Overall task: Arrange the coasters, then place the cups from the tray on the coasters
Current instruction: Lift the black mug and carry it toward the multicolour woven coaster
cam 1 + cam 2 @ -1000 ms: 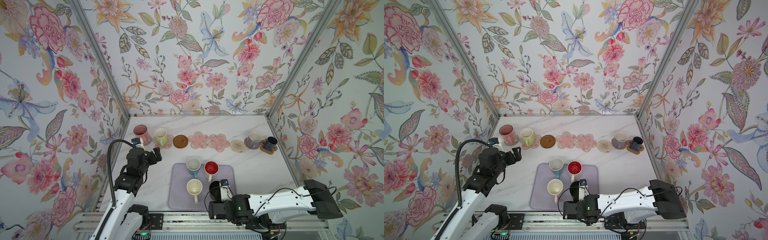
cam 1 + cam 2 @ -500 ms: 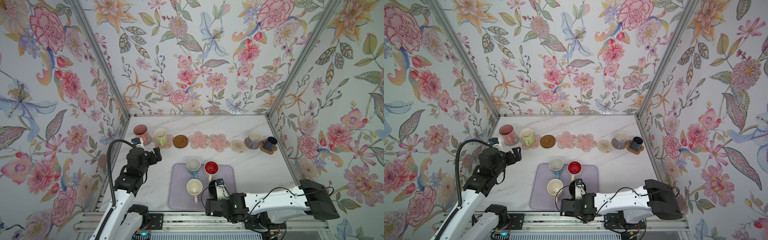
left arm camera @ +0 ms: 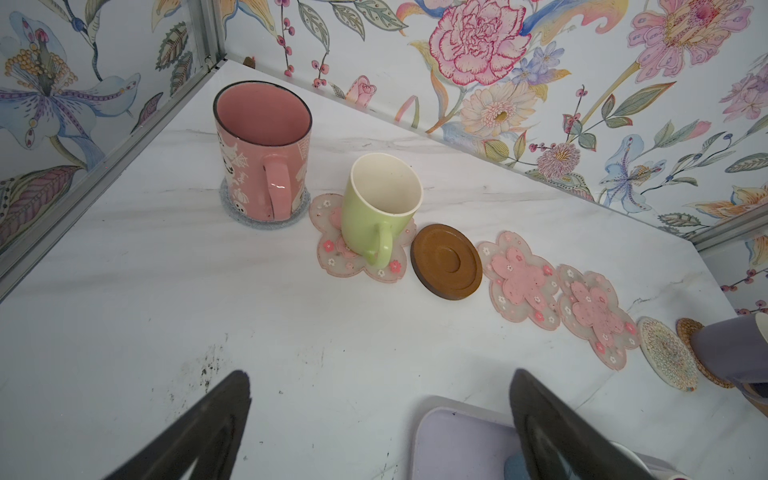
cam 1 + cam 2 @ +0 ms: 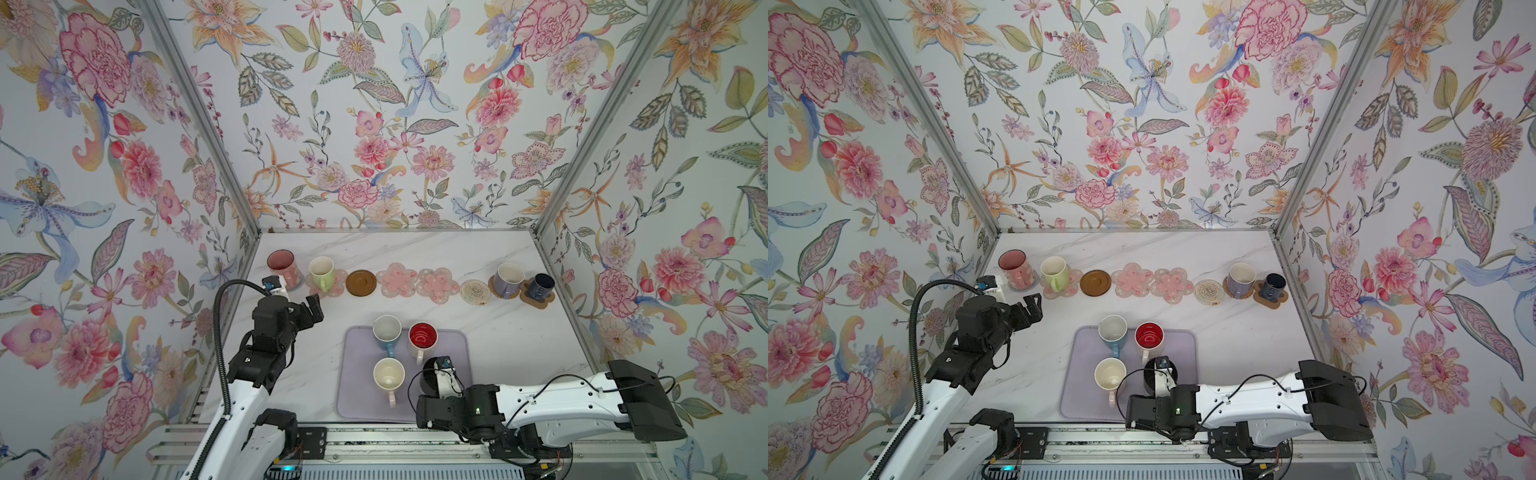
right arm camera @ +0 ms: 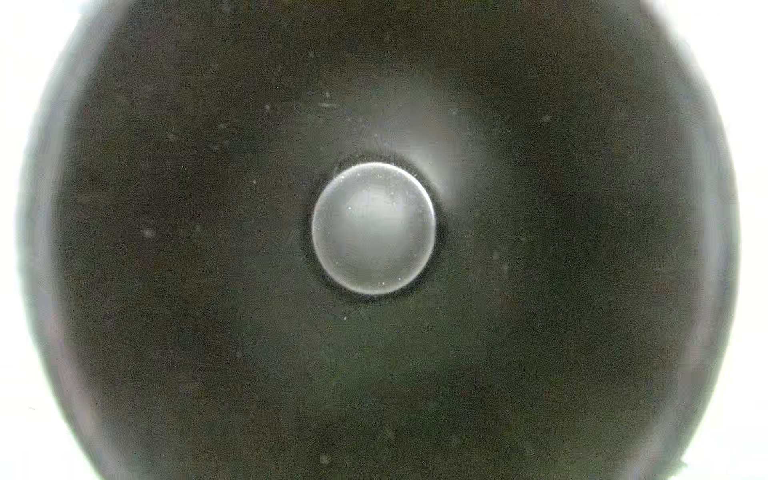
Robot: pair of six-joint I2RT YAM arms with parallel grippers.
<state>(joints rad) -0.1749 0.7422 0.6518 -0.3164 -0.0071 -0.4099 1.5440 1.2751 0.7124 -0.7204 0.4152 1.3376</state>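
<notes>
Mug (image 4: 428, 380), black, standing upright on near right part of tray (image 4: 357, 399); right wrist view looking straight into it. Likely handling as stiff, glazed, slippery, breakable, moderately heavy; handle or wall being best hold. Right hand (image 4: 441, 384) sitting pressed together at its right side, apparently pinching it, contact hidden. Cream mug (image 4: 388, 374) standing just left, red-lined mug (image 4: 422, 336) just beyond: lifting straight up looking safest. Woven coaster (image 4: 475, 291) lying free far right, open surface (image 4: 519, 332) between. Left hand (image 4: 309, 309) hovering spread, well apart.
</notes>
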